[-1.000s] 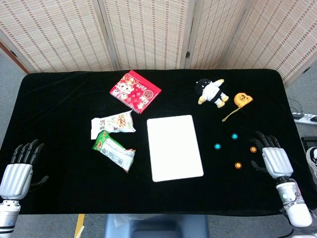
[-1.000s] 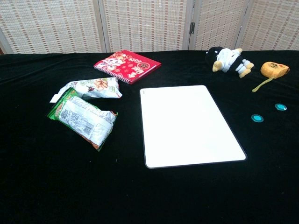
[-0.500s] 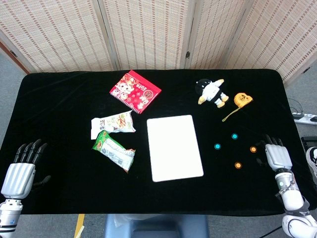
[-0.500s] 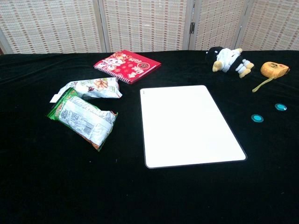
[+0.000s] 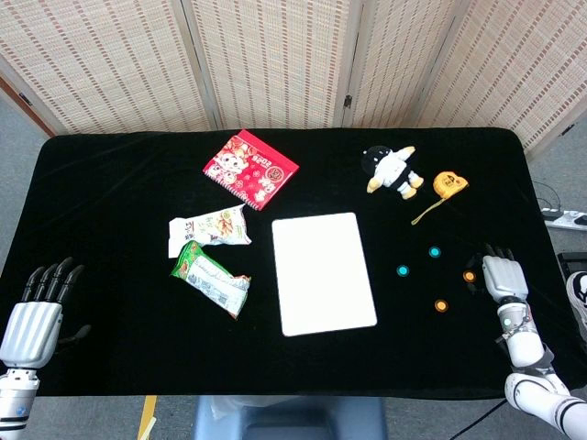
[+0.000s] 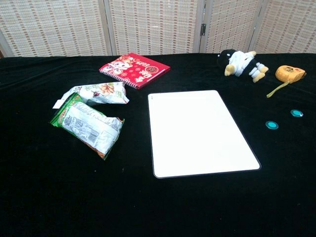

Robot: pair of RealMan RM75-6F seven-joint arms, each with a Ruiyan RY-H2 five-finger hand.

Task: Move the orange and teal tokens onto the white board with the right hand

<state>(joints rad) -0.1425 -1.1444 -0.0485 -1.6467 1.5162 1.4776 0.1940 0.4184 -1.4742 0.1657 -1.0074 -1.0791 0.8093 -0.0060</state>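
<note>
Two hands empty, fingers apart: left hand (image 5: 30, 316), right hand (image 5: 502, 276), labels unreadable

Black-covered desk (image 5: 119, 183), red patterned notebook (image 5: 250, 169) toward the back left, white snack packet (image 5: 208, 229) just behind a green snack packet (image 5: 212, 280) on the left, black-and-white plush toy (image 5: 392, 170) back right, orange tape measure (image 5: 448, 183) beside it, woven folding screen (image 5: 275, 55) behind

printing on snack packets (image 6: 91, 126) and red booklet (image 6: 134, 69), none legible
</note>
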